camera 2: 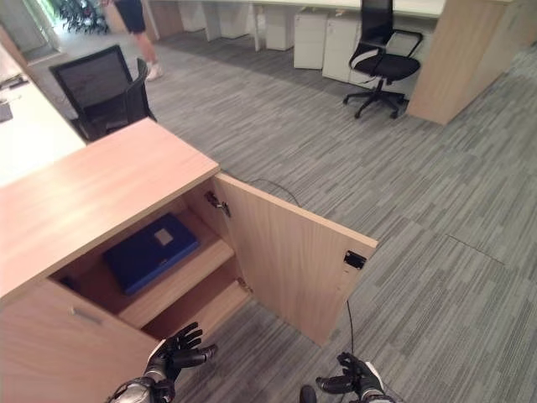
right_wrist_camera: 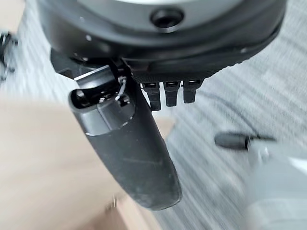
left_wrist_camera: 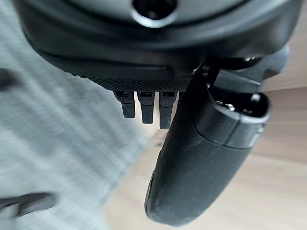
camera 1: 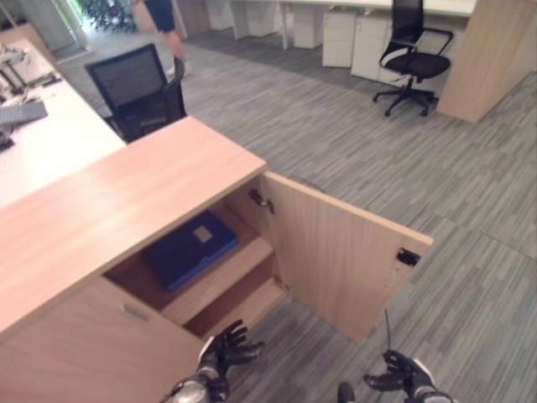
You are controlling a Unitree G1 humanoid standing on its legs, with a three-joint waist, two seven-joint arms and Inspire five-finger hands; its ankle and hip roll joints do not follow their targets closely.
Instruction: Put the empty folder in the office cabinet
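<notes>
- The blue folder point(camera 1: 190, 249) is seen lying flat on the upper shelf point(camera 1: 239, 270) inside the cabinet point(camera 1: 126, 189), left of centre in the left eye view, so the placing is judged to be done already.
- Its long axis is seen running from the lower left of the frame up towards the right, roughly along the shelf's front edge.
- Both hands are seen below it at the bottom edge of the frame, well apart from it and empty.
- The left hand point(camera 1: 225, 350) is seen with fingers spread and held loose, just in front of the lower shelf; it is the nearer of the two, with the folder lying up and to the left of it.
- The right hand point(camera 1: 401, 374) is seen at lower right with fingers relaxed and lightly bent, over the carpet floor point(camera 1: 470, 201).
- The cabinet door point(camera 1: 336, 252) is seen swung wide open between the two hands; closing it is judged the only move that might remain.
- Nothing else can be made out on the shelves.
</notes>
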